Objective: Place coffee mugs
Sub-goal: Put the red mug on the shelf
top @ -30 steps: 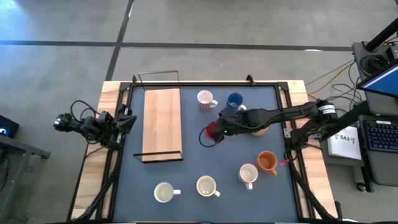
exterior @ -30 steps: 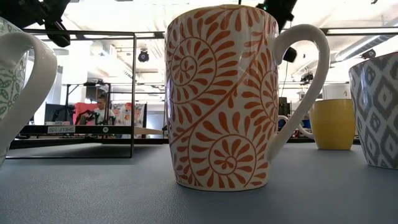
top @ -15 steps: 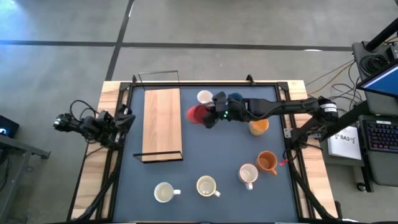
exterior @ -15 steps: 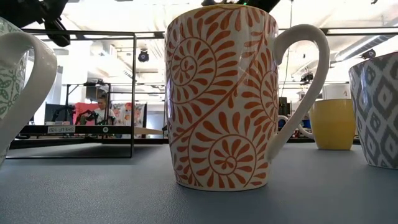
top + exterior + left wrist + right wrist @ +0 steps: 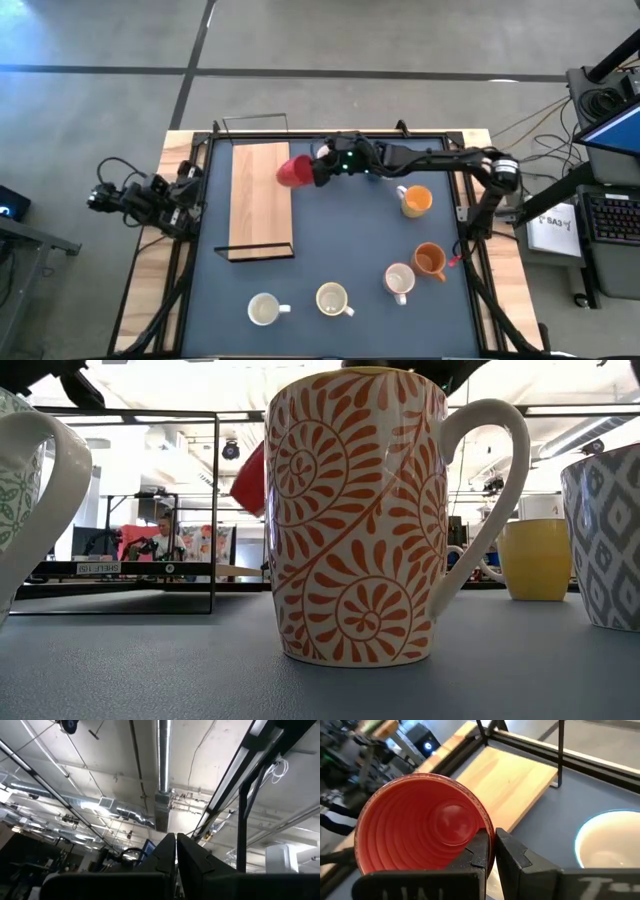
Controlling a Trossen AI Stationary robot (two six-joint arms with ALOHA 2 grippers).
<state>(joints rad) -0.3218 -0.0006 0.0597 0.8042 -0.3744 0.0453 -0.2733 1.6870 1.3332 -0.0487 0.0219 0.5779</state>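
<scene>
Right now the right claw [image 5: 490, 851] is clenched on the rim of the red mug [image 5: 293, 171], holding it tipped in the air at the right edge of the wooden board [image 5: 260, 200]; pinched only by its thin wall, it could twist or slip free. Just beside it stands a white mug [image 5: 326, 155], easy to clip, while the board's metal frame [image 5: 255, 121] hems the far side. The left claw [image 5: 175, 851] waits shut off the table's left edge.

1. A robotics lab or workshop: bare concrete floor [image 5: 100, 40] across the frame's top.
2. Exposed ceiling ducts [image 5: 162, 810], strip lights.
3. Laptop [image 5: 612, 130] and loose cables [image 5: 530, 125] at right edge.
</scene>
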